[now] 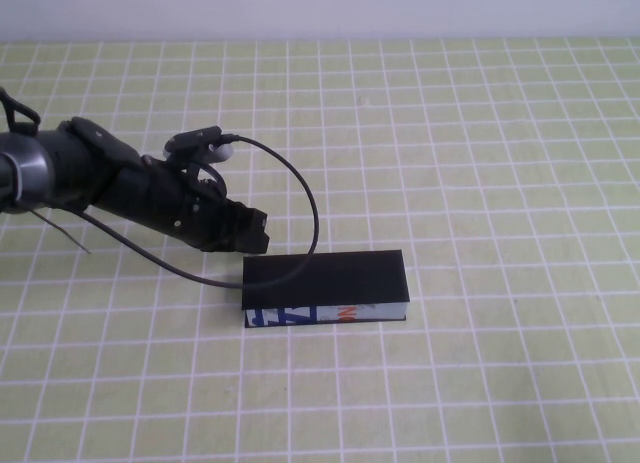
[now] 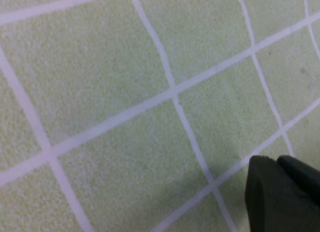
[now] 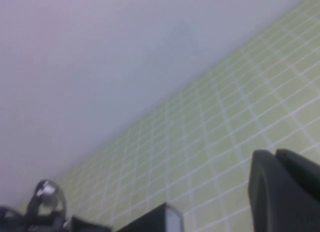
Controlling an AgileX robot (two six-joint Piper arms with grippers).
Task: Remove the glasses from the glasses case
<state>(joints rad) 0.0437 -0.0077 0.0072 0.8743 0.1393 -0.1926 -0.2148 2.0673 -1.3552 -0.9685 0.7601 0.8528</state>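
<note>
Left gripper point(image 1: 255, 233): it is hanging low over the green checked cloth point(image 1: 500, 133), right by the back left corner of the glasses case point(image 1: 325, 288). This claw is shut. Its wrist camera is showing only cloth and two dark fingertips point(image 2: 280, 194).

Right gripper point(image 3: 285, 192): it is not showing in the high view. Its own camera is looking out across the cloth toward the wall, so it is sitting well away from the work. Its claw is shut too.

Glasses case: it is lying flat on the cloth with its lid down. It is just past the tip of the left claw, a little to that claw's right and nearer to the robot.

Long side of the case: it is running left to right, with the white printed side point(image 1: 320, 313) facing the robot.

Glasses: they are not showing, so they are likely inside the closed case.

Nearer arm: the left one, by far.

Next move, my guess: the right claw comes in to the case while the left stays still.
</note>
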